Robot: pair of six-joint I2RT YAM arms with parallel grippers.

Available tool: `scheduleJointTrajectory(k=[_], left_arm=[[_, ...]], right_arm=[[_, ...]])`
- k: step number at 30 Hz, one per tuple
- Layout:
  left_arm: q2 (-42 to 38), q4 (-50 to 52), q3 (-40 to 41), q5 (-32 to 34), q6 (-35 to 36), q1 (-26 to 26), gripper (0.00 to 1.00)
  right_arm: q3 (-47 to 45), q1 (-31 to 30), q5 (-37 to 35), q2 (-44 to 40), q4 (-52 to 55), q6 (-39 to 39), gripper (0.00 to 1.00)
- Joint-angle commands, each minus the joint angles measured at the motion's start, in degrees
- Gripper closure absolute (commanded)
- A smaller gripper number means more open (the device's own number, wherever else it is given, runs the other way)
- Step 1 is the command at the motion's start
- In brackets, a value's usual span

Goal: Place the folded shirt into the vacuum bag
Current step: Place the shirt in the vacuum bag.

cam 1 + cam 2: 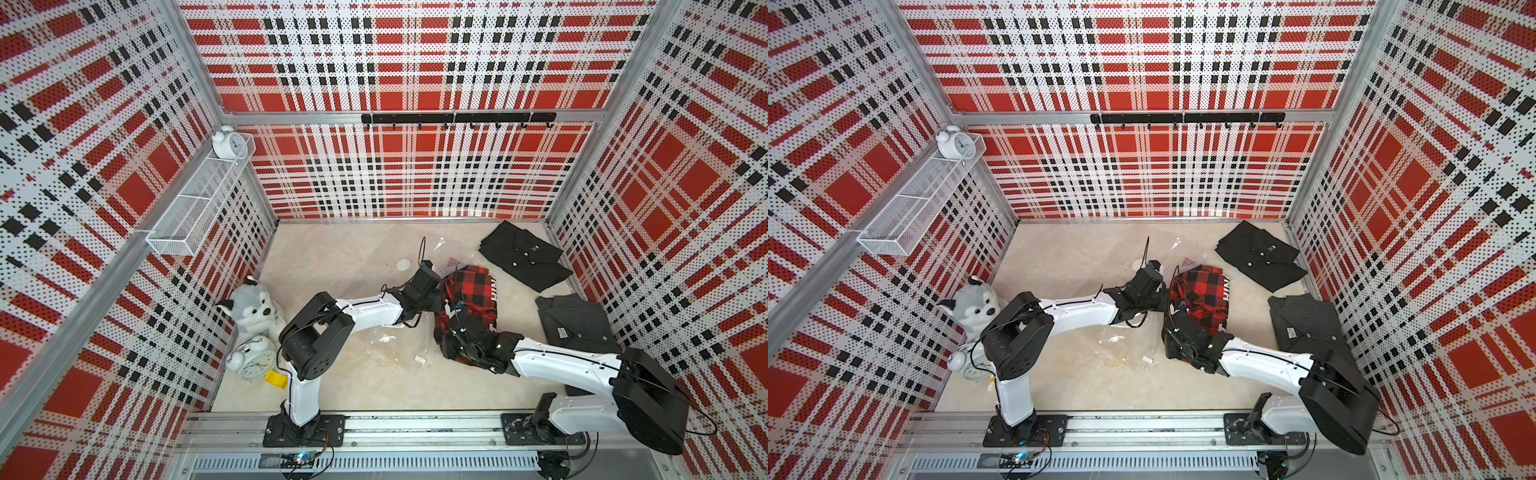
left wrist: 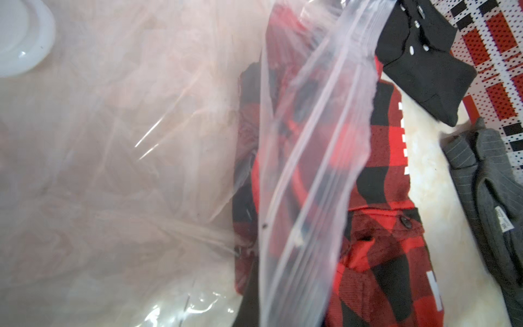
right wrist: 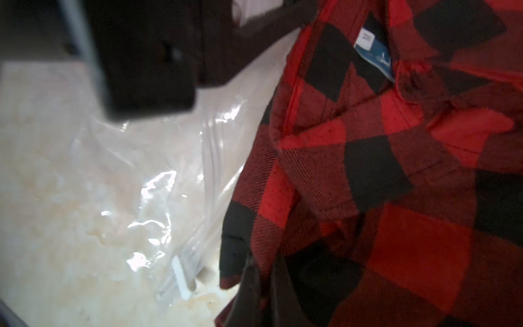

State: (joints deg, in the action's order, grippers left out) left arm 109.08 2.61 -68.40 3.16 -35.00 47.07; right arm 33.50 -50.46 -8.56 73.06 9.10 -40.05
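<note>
The clear vacuum bag (image 1: 386, 338) lay spread on the table (image 1: 415, 390), the red-and-black plaid folded shirt (image 1: 471, 291) bunched at its mouth, partly behind the raised zip edge (image 2: 311, 141), the left gripper (image 1: 440, 291) pinched closed on that edge and the right gripper (image 1: 456, 328) clamped on the shirt's near end.

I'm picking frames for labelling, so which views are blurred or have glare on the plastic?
Left wrist view: the vacuum bag film hangs close to the lens, hazing what lies behind it; right wrist view: the red plaid shirt is soft, with white glare spots on the bag; both top views: sharp, small glints only.
</note>
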Motion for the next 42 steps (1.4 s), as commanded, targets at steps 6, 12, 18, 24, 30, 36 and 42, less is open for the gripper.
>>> scheduleJointTrajectory(k=[6,12,18,24,30,36,42], left_arm=[[-2.9,1.6,-0.4,0.5,-0.1,0.9,1.0],[-4.0,2.0,0.5,1.0,-0.2,0.9,1.0],[-7.4,1.9,0.9,0.6,-0.3,1.0,1.0],[-10.8,0.2,1.9,-3.1,-0.9,1.3,1.0],[-11.8,-0.5,4.1,-3.2,-1.1,1.3,1.0],[-10.5,-1.2,6.0,-2.2,-1.2,0.9,1.0],[-8.6,-1.6,5.8,-2.0,-0.9,0.7,1.0]], right_arm=[[-0.1,3.9,7.0,-3.1,-7.6,-1.0,1.0],[-0.2,5.8,6.7,-3.4,-8.0,-2.4,1.0],[-1.8,7.2,10.2,3.0,-18.5,-5.6,1.0],[-2.5,7.8,16.2,13.7,-29.1,-10.2,1.0],[-2.5,8.8,18.3,20.7,-34.1,-12.4,0.97],[-3.4,8.7,19.6,15.8,-34.6,-12.3,0.82],[-4.3,8.8,19.6,7.3,-34.6,-12.3,0.82]])
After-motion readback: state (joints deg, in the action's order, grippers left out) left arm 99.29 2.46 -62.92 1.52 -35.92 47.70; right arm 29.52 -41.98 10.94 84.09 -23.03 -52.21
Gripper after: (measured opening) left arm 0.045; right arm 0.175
